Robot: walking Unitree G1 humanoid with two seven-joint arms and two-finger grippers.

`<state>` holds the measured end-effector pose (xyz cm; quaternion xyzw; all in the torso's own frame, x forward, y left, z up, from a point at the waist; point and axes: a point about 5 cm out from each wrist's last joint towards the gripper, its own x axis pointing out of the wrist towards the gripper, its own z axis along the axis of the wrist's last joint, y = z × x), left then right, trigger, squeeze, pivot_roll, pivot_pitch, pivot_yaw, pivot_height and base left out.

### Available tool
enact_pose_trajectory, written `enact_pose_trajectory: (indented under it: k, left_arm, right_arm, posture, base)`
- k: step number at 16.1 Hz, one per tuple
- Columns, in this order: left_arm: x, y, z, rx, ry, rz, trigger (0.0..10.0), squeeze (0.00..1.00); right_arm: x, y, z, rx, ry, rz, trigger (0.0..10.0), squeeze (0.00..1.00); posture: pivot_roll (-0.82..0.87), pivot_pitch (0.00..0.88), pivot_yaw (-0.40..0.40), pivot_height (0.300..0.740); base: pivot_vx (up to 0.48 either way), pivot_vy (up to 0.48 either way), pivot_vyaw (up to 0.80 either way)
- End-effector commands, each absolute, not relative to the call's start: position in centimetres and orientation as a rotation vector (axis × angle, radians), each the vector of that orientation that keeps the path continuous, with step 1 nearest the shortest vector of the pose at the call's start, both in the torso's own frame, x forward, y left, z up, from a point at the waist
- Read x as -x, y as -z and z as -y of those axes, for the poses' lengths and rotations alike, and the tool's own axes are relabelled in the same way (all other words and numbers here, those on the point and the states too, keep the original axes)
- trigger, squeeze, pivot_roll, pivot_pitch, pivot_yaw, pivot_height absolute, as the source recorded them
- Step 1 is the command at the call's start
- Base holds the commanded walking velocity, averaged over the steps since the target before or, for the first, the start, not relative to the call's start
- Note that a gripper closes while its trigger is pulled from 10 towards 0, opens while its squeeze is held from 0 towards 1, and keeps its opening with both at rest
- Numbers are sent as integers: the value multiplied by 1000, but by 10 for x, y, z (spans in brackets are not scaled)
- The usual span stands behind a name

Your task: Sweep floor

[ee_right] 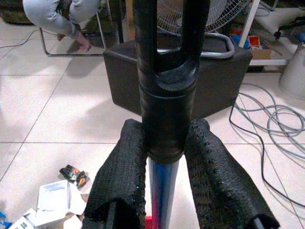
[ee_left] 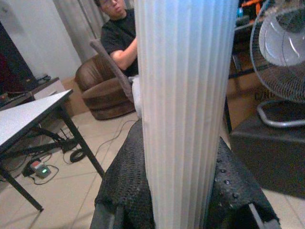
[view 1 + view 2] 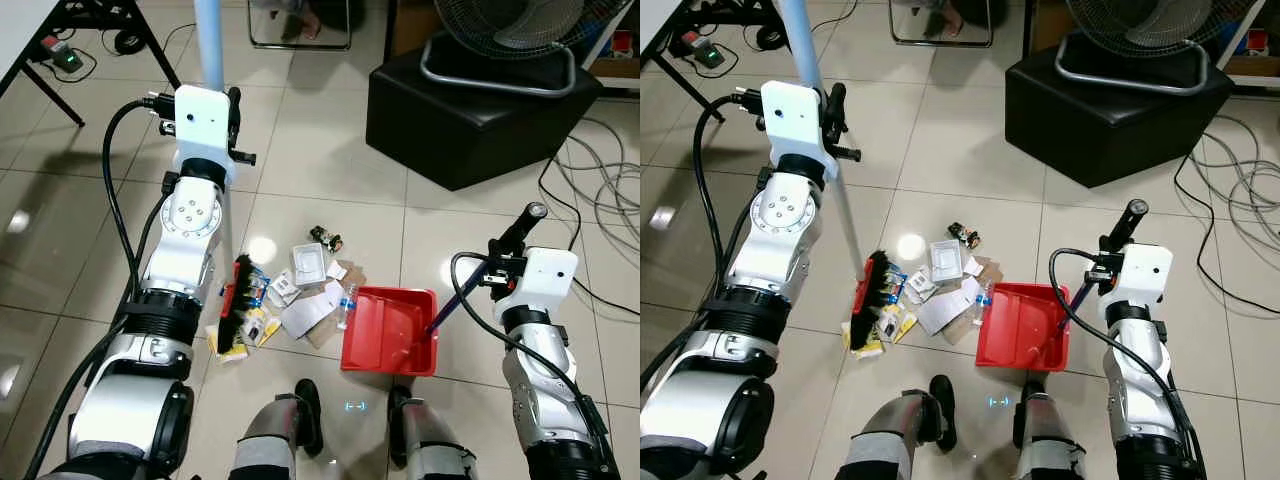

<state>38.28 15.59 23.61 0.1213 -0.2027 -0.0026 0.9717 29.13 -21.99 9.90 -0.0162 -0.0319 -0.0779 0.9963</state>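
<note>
A broom with a ribbed pale handle (image 3: 210,40) stands on the tiles, its red head with black bristles (image 3: 238,305) against the left side of a litter pile (image 3: 305,290) of papers, wrappers and a small bottle. My left gripper (image 2: 183,191) is shut on the handle high up, and its black fingers (image 2: 128,191) press both sides. A red dustpan (image 3: 390,330) lies flat just right of the pile. My right gripper (image 1: 164,171) is shut on the dustpan's dark upright handle (image 3: 525,222), on the lower part of its black end grip.
A black box (image 3: 480,110) carrying a fan (image 3: 510,30) stands at the back right, with loose cables (image 3: 600,190) on the floor beside it. Table legs and a power strip (image 3: 65,57) are at the back left. A seated person (image 2: 119,38) is behind. My feet (image 3: 310,410) are near the dustpan.
</note>
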Motion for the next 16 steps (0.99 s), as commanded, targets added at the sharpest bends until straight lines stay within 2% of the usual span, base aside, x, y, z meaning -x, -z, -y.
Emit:
enact_pose_trajectory:
  k: [1,6,8,9,10,12,14,15,16]
  left_arm:
    - [-383,-243,-161,-317,13,443,10000,0]
    - [-390,-258,-164,-493,42,494,10000,0]
    - [-396,-248,-166,-612,35,462,10000,0]
    - [-397,-233,-165,-660,41,420,10000,0]
    - [-395,-201,-159,-744,59,334,10000,0]
    - [-391,-172,-150,-761,89,255,10000,0]
    - [-371,-113,-121,-715,200,89,10000,0]
    - [-358,-92,-100,-668,269,40,10000,0]
    - [-352,-84,-90,-646,303,26,10000,0]
  right_arm:
    - [-286,-96,218,22,155,54,10000,0]
    - [-279,-92,221,33,156,45,10000,0]
    - [-273,-92,222,37,162,42,10000,0]
    - [-270,-92,221,38,163,42,10000,0]
    - [-265,-92,222,39,171,38,10000,0]
    - [-261,-92,224,41,174,36,10000,0]
    - [-253,-95,224,47,178,36,10000,0]
    - [-250,-97,224,49,178,35,10000,0]
    - [-249,-98,224,50,178,36,10000,0]
  posture:
    - [-23,332,150,740]
    - [-21,353,161,740]
    - [-42,375,170,740]
    - [-57,384,170,740]
    - [-77,399,169,740]
    - [-100,418,164,740]
    - [-129,443,159,740]
    - [-143,453,156,740]
    - [-146,456,156,740]
  base:
    - [0,0,0]
    - [0,0,0]
    - [0,0,0]
    - [0,0,0]
    - [0,0,0]
    - [0,0,0]
    - [0,0,0]
    - [0,0,0]
    - [0,0,0]
